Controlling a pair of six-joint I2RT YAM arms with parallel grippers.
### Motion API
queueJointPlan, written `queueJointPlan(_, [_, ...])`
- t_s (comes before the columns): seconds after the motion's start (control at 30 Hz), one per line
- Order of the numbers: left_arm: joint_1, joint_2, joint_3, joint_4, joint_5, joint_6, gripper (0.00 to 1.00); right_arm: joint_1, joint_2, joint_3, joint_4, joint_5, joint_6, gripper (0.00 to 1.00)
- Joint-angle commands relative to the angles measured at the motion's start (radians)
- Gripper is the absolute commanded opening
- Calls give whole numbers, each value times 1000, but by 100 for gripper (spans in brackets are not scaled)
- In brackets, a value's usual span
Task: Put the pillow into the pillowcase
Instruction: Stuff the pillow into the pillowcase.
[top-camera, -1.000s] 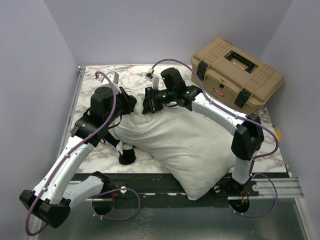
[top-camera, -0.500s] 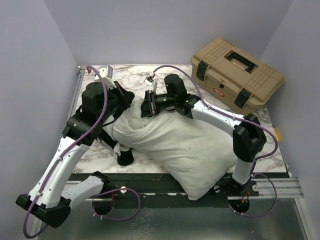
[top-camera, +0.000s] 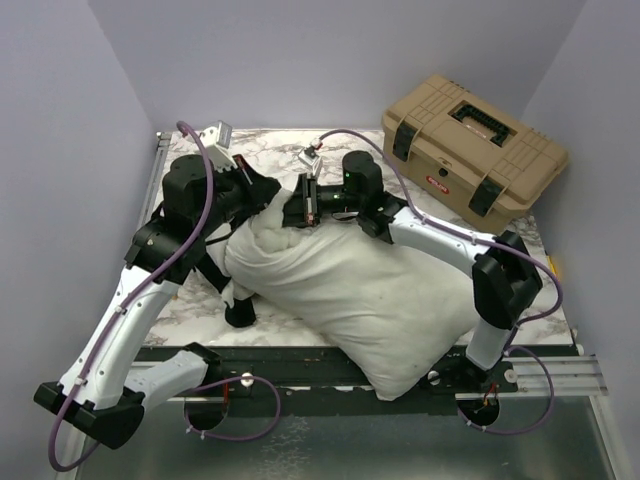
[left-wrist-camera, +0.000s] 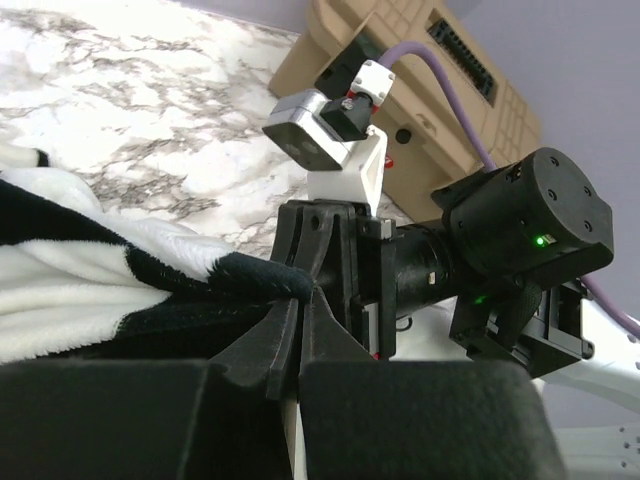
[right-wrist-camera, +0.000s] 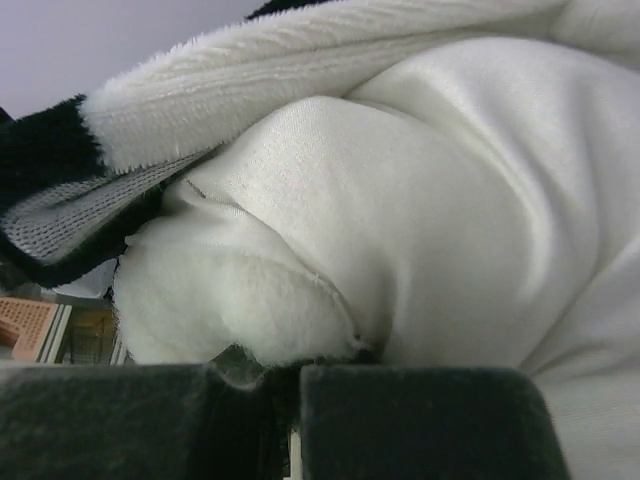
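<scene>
The white pillow (top-camera: 370, 290) lies slantwise across the marble table, its far-left end raised between the two arms. In the top view only black and white scraps of the checked pillowcase (top-camera: 240, 305) show, under that end. My left gripper (top-camera: 272, 192) is shut on the pillowcase's black edge; the left wrist view shows the gripper (left-wrist-camera: 303, 300) pinching the fold of the pillowcase (left-wrist-camera: 100, 290). My right gripper (top-camera: 290, 212) faces it. In the right wrist view, this gripper (right-wrist-camera: 293, 372) is shut on a corner of the pillow (right-wrist-camera: 430, 200), with the pillowcase (right-wrist-camera: 200, 90) rim draped just above.
A tan toolbox (top-camera: 475, 150) stands at the back right of the table (top-camera: 190, 300); it also shows in the left wrist view as the toolbox (left-wrist-camera: 400, 110) behind the right wrist. The pillow's near end overhangs the table's front edge. Purple cables loop over both arms.
The right gripper has closed on the pillow's corner. Both grippers moved up, and the pillow's far end rose and bunched up with them.
</scene>
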Motion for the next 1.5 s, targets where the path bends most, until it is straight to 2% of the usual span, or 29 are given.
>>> queueJointPlan(0.0, [-23,31,125,193,193,-74,0,-55,-62,42,-92,139,-24,0])
queueJointPlan(0.1, [-49,89,168,232,209,-88,0,-91,-81,138,-223,182,-90,0])
queueJointPlan(0.33, [-166,184,215,359,142,-131,0,-150,-63,419,-515,221,-236,0])
queueJointPlan(0.43, [-197,192,173,389,98,-134,0,-152,-1,593,-683,236,-332,0])
queueJointPlan(0.53, [-206,149,78,410,10,-131,0,-154,38,621,-702,193,-341,0])
queueJointPlan(0.63, [-206,72,-65,416,-110,-124,0,-151,45,498,-614,117,-290,0])
queueJointPlan(0.8, [-206,-80,-313,390,-177,-75,0,-105,18,171,-313,64,-158,0])
queueJointPlan(0.97, [-206,-245,-430,308,-240,22,0,8,51,57,-169,70,-106,0])
queueJointPlan(1.1, [-206,-316,-393,300,-182,151,0,71,96,43,-30,69,-37,0])
queueJointPlan(1.23, [-206,-283,-283,299,-54,236,0,119,152,96,10,64,2,0])
queueJointPlan(1.33, [-205,-178,-162,300,116,206,0,127,174,116,75,78,50,0])
queueJointPlan(1.47, [-209,-39,-48,310,318,56,0,120,204,192,91,82,83,0])
